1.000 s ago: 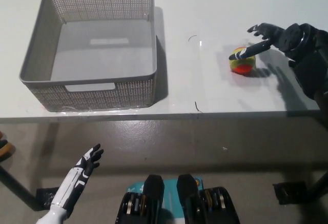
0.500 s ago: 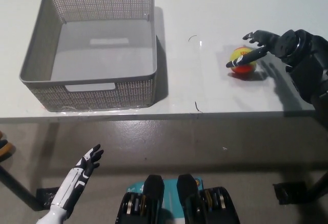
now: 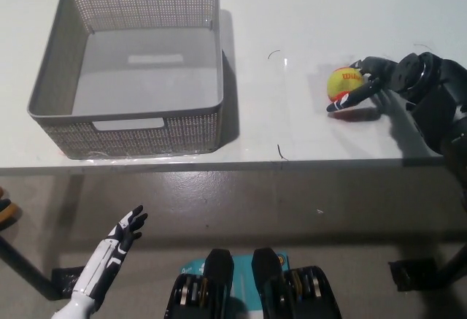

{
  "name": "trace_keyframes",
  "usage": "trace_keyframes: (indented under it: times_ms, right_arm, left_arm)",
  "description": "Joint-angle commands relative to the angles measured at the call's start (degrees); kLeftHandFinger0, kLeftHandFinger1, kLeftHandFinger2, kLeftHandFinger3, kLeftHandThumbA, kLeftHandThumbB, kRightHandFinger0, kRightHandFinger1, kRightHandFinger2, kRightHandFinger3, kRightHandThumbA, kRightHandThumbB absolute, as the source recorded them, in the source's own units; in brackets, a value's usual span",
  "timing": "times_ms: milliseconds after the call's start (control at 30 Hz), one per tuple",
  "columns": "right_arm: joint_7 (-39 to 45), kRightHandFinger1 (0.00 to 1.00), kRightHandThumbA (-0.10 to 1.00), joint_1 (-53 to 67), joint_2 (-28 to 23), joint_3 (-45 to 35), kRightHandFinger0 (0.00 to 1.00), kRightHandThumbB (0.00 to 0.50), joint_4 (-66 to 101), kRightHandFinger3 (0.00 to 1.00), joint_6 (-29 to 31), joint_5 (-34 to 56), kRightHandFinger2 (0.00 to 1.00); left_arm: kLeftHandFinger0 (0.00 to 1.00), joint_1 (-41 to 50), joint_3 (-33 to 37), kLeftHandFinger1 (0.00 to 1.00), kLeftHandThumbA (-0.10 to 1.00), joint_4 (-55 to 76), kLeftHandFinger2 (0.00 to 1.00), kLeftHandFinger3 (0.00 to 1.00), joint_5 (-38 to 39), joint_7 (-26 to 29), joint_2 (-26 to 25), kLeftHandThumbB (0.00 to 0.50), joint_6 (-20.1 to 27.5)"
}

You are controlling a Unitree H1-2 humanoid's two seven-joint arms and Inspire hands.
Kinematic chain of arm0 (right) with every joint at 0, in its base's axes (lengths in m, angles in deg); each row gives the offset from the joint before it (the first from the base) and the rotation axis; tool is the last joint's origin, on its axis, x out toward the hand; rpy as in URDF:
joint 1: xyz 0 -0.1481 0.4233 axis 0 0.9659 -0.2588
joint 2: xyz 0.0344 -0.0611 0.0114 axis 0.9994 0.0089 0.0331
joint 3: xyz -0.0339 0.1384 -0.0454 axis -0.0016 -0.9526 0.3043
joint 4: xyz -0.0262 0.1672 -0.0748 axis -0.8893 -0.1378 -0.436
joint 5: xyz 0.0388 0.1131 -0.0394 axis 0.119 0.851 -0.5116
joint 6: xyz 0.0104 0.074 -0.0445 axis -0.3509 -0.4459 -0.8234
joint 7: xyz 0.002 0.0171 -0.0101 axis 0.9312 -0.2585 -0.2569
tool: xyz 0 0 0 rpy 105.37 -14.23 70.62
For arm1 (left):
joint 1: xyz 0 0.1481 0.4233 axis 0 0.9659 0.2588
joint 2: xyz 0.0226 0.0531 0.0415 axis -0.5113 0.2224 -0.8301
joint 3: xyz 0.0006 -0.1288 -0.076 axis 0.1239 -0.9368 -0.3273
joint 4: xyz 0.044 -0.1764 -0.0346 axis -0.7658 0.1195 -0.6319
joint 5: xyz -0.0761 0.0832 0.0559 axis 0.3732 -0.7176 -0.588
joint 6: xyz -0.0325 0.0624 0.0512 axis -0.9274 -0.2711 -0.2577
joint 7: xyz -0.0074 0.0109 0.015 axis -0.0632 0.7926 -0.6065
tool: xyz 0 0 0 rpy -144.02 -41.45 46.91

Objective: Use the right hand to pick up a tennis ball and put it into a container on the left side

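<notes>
Left hand (image 3: 122, 236): white, low at the near left, below the surface edge, fingers spread, holding nothing.
Surface (image 3: 292, 12): white, bare at centre.
Right hand (image 3: 372, 79): black, fingers open around the tennis ball from its right side.
Tennis ball (image 3: 344, 84): yellow, on the surface's right part, within the right hand.
Container (image 3: 131, 118): grey perforated basket, far left, well apart from the ball.

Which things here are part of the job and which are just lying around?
Part of the job: tennis ball, grey basket, black right hand open around the ball.
Just there: white table, idle left hand below the table edge.
</notes>
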Motion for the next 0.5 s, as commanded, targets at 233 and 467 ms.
trace_keyframes:
  times_ms: [233, 467]
  right_arm:
    - [-4.1, 1.00, 1.00, -2.6, -0.2, -3.1, 1.00, 0.401, -0.2, 1.00, 4.9, 3.3, 1.00]
    - [-29.1, 0.09, -0.10, 0.3, 2.2, -9.7, 0.02, 0.201, -0.5, 0.28, 11.9, 6.0, 0.28]
  left_arm:
    - [1.00, -0.5, -0.4, 1.00, 1.00, 0.6, 1.00, 1.00, -0.1, -0.5, -1.1, 0.320, 2.2]
    - [1.00, -0.9, -0.4, 1.00, 1.00, 0.4, 1.00, 1.00, -0.3, -0.5, -1.1, 0.316, 2.1]
